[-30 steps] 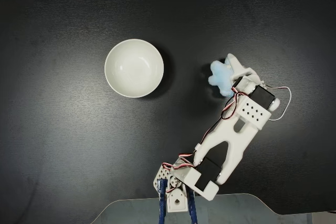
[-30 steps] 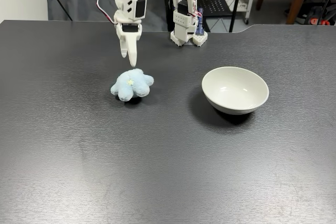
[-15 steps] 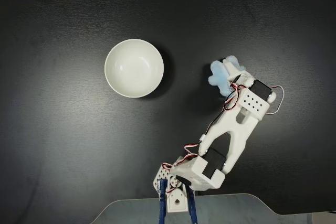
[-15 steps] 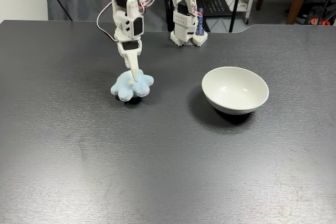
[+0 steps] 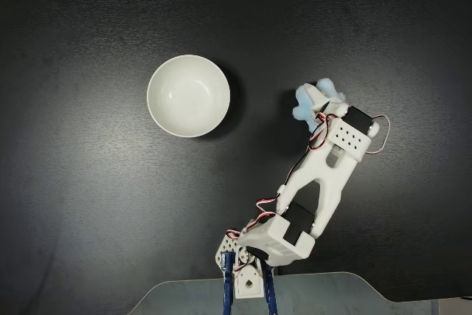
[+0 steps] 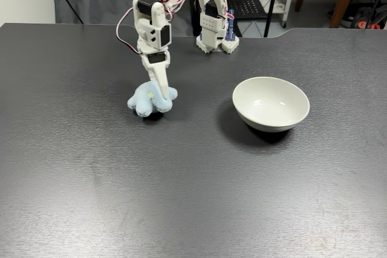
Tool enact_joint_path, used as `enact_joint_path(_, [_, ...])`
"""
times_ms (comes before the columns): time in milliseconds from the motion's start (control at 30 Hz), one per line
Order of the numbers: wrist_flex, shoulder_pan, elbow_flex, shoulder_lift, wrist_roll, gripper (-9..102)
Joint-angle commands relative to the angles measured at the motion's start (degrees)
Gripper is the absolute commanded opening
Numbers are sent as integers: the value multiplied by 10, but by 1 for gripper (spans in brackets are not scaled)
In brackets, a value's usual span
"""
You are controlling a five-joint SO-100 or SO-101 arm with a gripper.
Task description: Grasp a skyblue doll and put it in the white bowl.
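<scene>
- Fixed view from the front: the gripper points straight down with its tips pressed into the top of the skyblue doll, which lies on the dark desk.
- One white finger shows in front of the doll in that view; the other is hidden, so I cannot tell whether the jaws are spread around the plush or already pinching it.
- The doll sits flat on the desk, with its rounded lobes spreading to the left and right of the finger and a small shadow under it.
- The white bowl stands upright on the desk to the right of the doll in this view, well apart from it, and nothing lies inside it.
- The arm's base stands at the far edge of the desk, between doll and bowl, with red and white wires running along the links.
- In a fixed view from above, the gripper covers much of the skyblue doll; pale blue lobes show past the white wrist on its upper left side.
- From above, the white bowl lies to the left of the doll, with bare desk between them.
- Beyond the desk in the front view, chair or table legs and a metal rack are visible on the floor.
</scene>
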Motion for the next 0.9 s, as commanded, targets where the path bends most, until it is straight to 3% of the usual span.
enact_joint_path(0, [-6,-23,-15,9,-4,59])
enact_joint_path(867, [-16,18,-17,-29,4,59])
